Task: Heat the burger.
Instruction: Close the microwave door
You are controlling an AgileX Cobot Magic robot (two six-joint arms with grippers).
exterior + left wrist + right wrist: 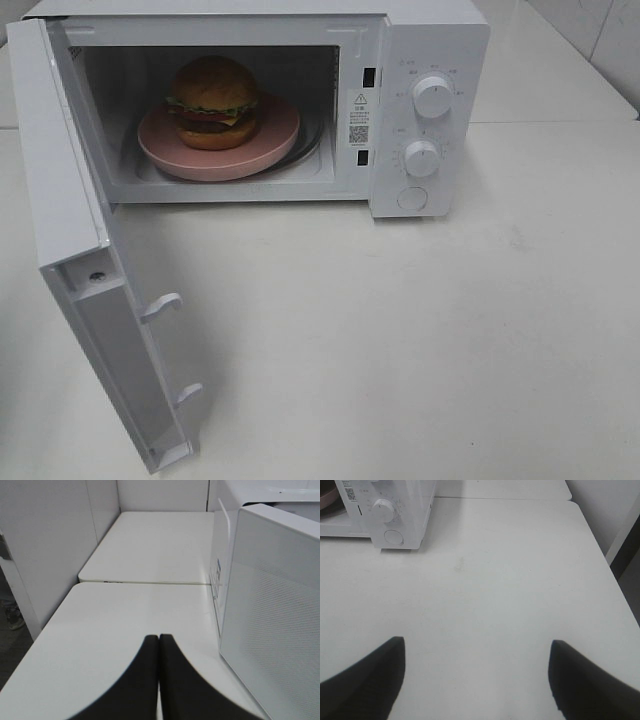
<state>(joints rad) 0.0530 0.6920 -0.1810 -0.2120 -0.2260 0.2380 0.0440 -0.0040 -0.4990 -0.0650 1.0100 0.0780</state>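
**Waiting on an open door, with the burger already loaded**

The burger (213,100) sits on the pink plate (272,142) inside the microwave (430,40), placed centrally, probably so the plate can turn freely. The door (70,200) hangs wide open, so heating cannot begin. The left hand (159,639), fingers pressed together and empty, hovers beside the door's outer face, apparently positioned to push it shut. The right hand (476,642), spread wide and holding nothing, sits over the surface (400,330) facing the knobs (433,96), likely ready to set the timer.
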